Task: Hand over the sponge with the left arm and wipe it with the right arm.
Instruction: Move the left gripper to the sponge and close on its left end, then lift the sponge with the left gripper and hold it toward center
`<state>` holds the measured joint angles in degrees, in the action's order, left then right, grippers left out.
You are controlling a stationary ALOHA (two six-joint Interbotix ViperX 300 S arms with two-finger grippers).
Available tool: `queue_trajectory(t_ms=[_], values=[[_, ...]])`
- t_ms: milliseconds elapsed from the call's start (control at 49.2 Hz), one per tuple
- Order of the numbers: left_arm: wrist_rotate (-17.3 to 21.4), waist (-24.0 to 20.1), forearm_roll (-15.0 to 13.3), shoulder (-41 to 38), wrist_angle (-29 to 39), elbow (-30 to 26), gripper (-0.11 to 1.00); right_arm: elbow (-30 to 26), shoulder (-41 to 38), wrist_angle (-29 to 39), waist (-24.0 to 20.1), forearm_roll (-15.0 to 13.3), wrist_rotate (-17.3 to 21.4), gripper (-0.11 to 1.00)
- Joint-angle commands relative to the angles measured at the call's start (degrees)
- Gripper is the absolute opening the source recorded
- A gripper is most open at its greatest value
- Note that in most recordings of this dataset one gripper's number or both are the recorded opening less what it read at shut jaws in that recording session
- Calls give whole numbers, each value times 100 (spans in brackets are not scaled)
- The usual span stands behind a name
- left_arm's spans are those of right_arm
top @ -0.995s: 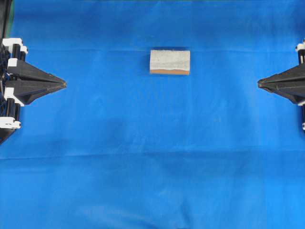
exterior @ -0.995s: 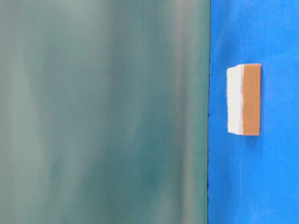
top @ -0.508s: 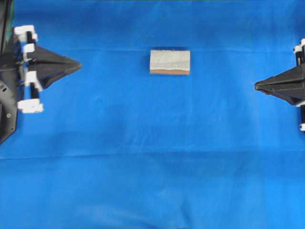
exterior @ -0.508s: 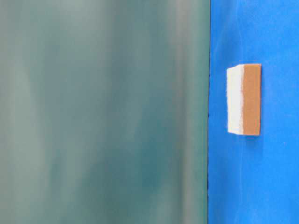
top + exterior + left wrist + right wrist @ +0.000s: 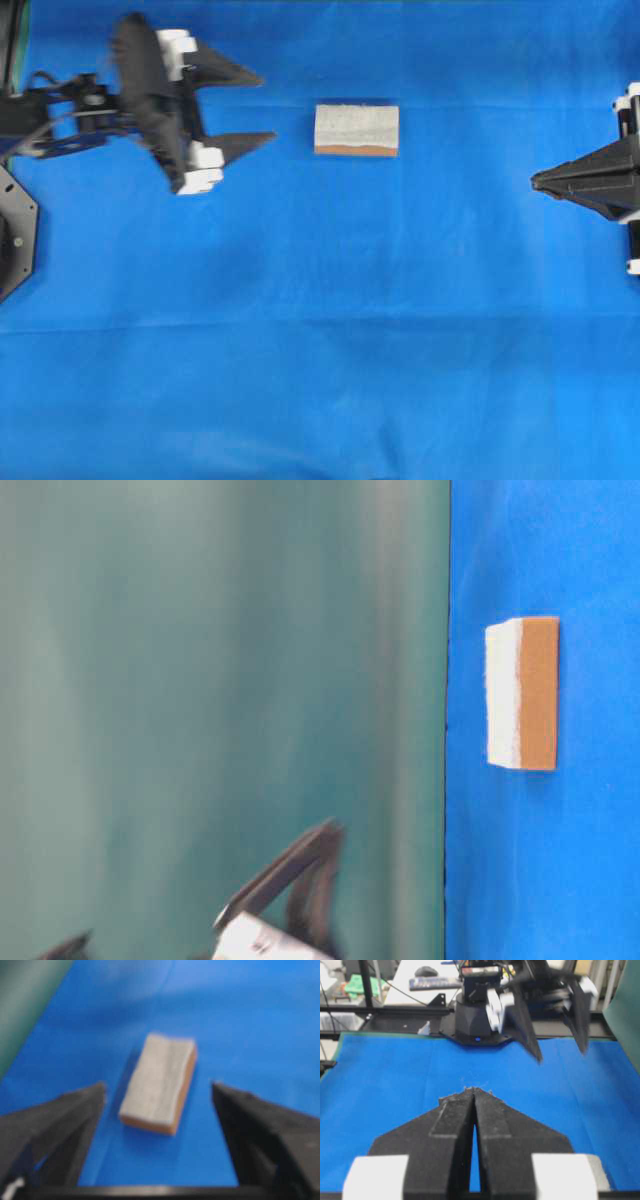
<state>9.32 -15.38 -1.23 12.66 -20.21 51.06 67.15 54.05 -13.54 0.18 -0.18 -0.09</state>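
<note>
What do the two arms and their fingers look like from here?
Both are black. The left gripper has two long pointed black fingers on white blocks, with thin dark cables along the arm behind. The right gripper is the same tapered black wedge shape, its fingers matte and grainy, with white fittings at the base.

Bare blue cloth (image 5: 320, 300) lay between the left gripper (image 5: 262, 107) and the sponge (image 5: 356, 130) just ahead; its spread fingers cleared both sponge sides.
</note>
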Motion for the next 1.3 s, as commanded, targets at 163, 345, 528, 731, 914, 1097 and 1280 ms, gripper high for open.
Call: queue_trajectory(t_ms=[163,345,528,731,914,1097,1280], values=[[308,-44,-9,-1406,-62,-914,94,-88,-114,0,0,0,9,0],[439,-105,-9,-2180,-176,-1345,94,-70,-229,0,0,0,9,0],[554,-308,-9,-2672,-176,-1573,94,-53,-299,0,18,0,9,0],[589,-352,-9,-2988,-176,-1714,94,-53,-299,0,79,0,9,0],[589,-378,-9,-3041,-149,-1705,94,-44,-343,0,141,0,9,0],[554,-378,-9,-3023,9,-1740,90,-53,-352,0,158,0,9,0],[519,-369,-26,-2979,79,-1705,49,-44,-352,0,158,0,9,0]])
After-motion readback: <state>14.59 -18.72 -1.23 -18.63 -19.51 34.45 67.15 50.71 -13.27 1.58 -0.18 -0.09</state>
